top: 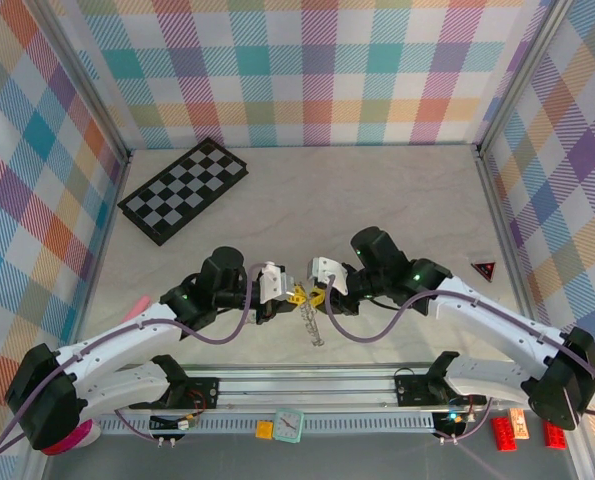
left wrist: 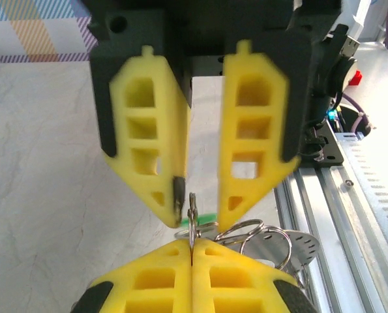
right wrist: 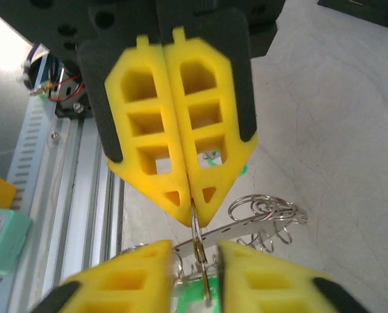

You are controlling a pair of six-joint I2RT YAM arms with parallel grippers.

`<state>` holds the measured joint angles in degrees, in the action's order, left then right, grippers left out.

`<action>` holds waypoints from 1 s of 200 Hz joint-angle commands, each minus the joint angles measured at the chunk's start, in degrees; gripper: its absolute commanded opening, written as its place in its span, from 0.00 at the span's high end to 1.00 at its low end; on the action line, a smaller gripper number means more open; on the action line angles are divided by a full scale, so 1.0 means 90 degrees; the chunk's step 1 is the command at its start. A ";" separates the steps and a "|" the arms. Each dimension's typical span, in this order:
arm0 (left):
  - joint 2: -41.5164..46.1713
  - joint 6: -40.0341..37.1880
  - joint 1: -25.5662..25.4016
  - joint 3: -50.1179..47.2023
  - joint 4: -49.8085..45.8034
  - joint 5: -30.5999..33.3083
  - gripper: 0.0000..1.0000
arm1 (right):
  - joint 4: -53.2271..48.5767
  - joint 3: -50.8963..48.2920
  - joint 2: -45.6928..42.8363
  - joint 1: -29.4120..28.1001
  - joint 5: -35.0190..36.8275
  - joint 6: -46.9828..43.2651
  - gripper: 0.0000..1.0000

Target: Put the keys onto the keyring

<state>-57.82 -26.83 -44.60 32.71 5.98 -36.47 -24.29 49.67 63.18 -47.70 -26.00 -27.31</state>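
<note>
My two grippers meet tip to tip above the table's near middle. My left gripper (top: 295,293) (left wrist: 191,246) is shut on a thin silver ring (left wrist: 192,212) seen edge-on. The ring (right wrist: 197,236) leads to a mint-green tag (right wrist: 192,297) of the keys. My right gripper (top: 317,296) (right wrist: 195,251) is open, its yellow fingers (right wrist: 145,270) standing either side of that ring and tag without pinching them. A bunch of silver rings, the keyring (left wrist: 267,236) (right wrist: 265,212), hangs on a perforated metal strip (right wrist: 246,228) just beside the fingertips and trails down (top: 315,328).
A black-and-grey chessboard (top: 184,187) lies at the back left. A small red triangle (top: 485,269) sits at the right wall. The aluminium rail (top: 307,382) runs along the near edge, with a mint clock (top: 289,424) and small orange and red blocks (top: 504,432) below it.
</note>
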 commanded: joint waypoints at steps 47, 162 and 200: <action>0.0321 0.0588 -0.0063 -0.0652 0.1343 -0.0043 1.00 | 0.0870 -0.0781 -0.0653 0.0027 0.0110 0.0403 0.65; 0.0244 0.0494 -0.0062 -0.0649 0.1366 -0.0274 1.00 | 0.0803 -0.0680 -0.0475 0.0028 0.0405 0.0062 0.68; 0.0176 0.0432 -0.0063 -0.0592 0.1269 -0.0291 1.00 | 0.0705 -0.0590 -0.0514 0.0027 0.0466 -0.0145 0.66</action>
<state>-56.18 -22.11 -44.60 26.76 15.33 -36.99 -17.58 42.70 59.07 -47.59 -21.80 -26.24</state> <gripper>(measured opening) 0.045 0.343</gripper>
